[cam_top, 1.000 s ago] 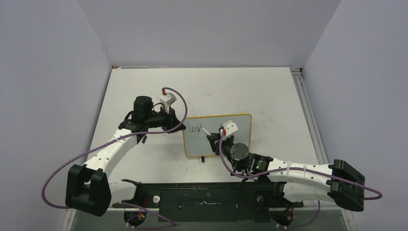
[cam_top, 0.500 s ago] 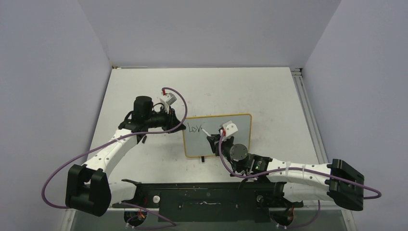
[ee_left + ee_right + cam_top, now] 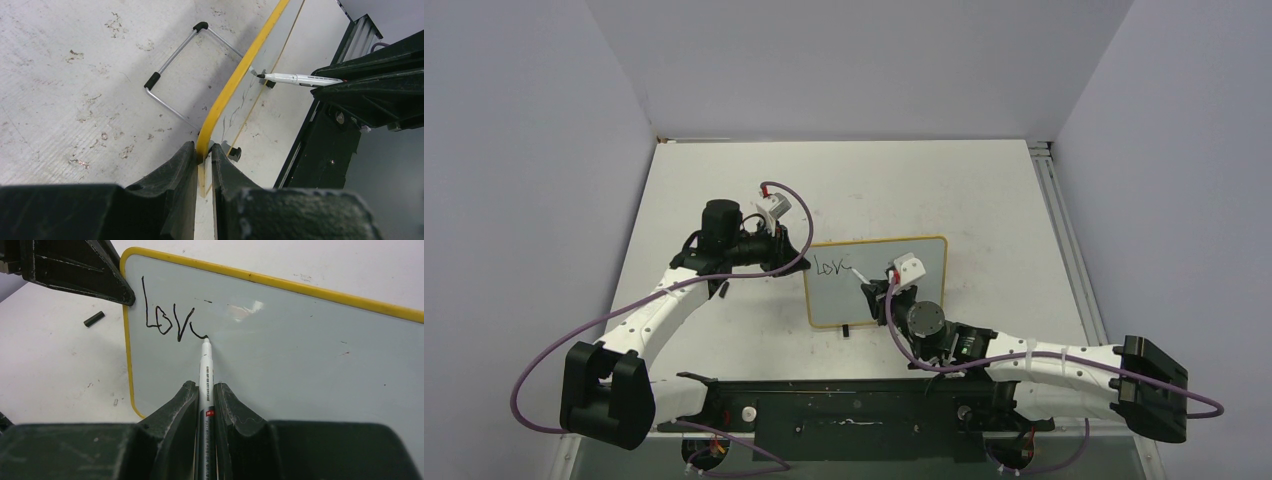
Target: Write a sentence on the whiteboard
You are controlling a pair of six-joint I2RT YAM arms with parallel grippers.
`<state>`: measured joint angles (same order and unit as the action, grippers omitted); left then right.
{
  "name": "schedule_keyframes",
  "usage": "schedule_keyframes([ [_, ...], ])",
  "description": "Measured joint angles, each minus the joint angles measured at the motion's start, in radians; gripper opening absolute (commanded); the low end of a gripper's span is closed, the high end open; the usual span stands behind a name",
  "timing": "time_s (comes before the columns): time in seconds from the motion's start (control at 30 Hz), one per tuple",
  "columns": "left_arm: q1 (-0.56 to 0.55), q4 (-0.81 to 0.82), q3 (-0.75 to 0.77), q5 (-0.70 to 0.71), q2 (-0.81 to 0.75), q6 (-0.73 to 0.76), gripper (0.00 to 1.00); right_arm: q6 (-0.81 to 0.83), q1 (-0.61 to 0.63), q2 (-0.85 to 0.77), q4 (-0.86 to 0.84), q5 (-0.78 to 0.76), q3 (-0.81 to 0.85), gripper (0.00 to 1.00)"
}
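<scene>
The whiteboard (image 3: 924,262), grey-white with a yellow frame, stands tilted on the table; it also shows in the right wrist view (image 3: 300,350) and edge-on in the left wrist view (image 3: 235,85). My left gripper (image 3: 204,149) is shut on its yellow left edge, seen from above too (image 3: 800,250). My right gripper (image 3: 206,390) is shut on a white marker (image 3: 205,370) with its tip on the board. The sentence (image 3: 167,315) reads "Lov" plus the first curved stroke of another letter, in black. The marker (image 3: 295,78) shows in the left wrist view as well.
A small black marker cap (image 3: 94,318) lies on the table left of the board. The board's wire stand (image 3: 175,75) rests on the table behind it. The black base rail (image 3: 864,410) runs along the near edge. Grey walls enclose the table.
My right gripper has shifted slightly right along the board with the marker, and a short new curved stroke has appeared after the "v". The left arm has not moved.
</scene>
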<state>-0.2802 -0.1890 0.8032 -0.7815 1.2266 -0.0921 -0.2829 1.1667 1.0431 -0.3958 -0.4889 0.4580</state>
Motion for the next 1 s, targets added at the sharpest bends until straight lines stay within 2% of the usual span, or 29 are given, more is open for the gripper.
schedule_keyframes([
  [1.0, 0.0, 0.0, 0.0, 0.011, 0.0, 0.0, 0.0, 0.023, 0.0, 0.068, -0.069, 0.032, 0.013, 0.05],
])
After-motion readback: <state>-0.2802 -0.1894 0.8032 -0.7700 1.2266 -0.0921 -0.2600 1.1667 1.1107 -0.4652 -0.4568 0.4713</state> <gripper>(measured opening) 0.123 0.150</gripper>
